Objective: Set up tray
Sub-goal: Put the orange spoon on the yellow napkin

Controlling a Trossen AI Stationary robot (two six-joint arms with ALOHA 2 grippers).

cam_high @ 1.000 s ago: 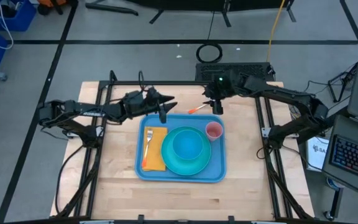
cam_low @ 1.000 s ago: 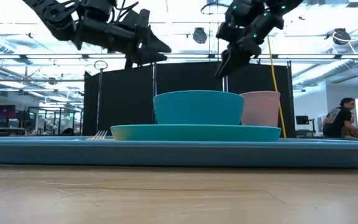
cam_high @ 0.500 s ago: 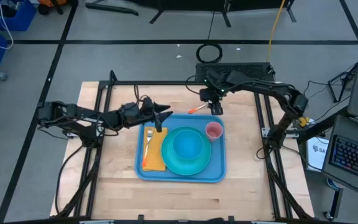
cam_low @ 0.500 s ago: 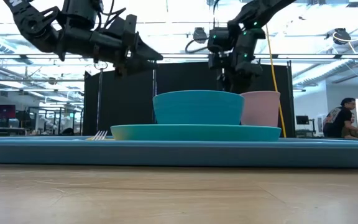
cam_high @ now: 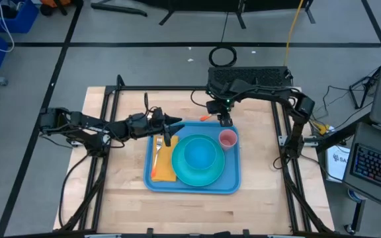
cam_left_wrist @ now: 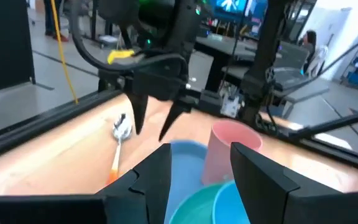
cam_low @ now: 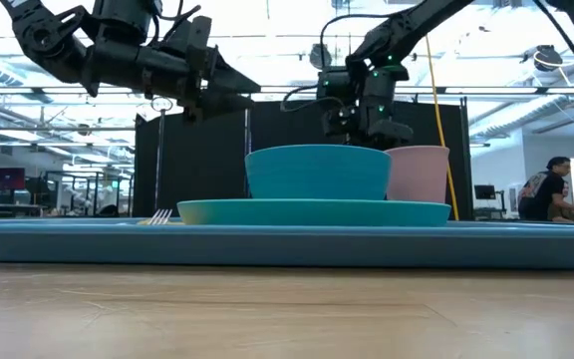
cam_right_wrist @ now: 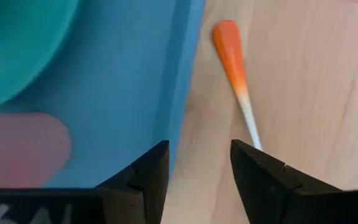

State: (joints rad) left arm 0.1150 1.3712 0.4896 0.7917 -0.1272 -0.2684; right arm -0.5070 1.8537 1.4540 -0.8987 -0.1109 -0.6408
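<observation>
Two claws: both open, empty.
Tray (cam_high: 192, 184): flat on bench (cam_high: 124, 198), holding napkin, fork, plate, bowl, pink cup (cam_high: 227, 139).
Left claw (cam_high: 171, 125): above tray's far left corner.
Right claw (cam_high: 224, 121): over far rim, near orange-handled spoon (cam_high: 208, 117).

Tray (cam_high: 233, 173): centre of the high view, on the table (cam_high: 124, 192). On the tray: napkin (cam_high: 167, 168) at left with fork (cam_high: 157, 151) lying on it; plate (cam_high: 207, 177) in the middle, bowl (cam_high: 200, 155) on the plate; cup (cam_high: 227, 139) at upper right. Spoon (cam_high: 208, 116): on the table, just above the tray's upper edge.
</observation>
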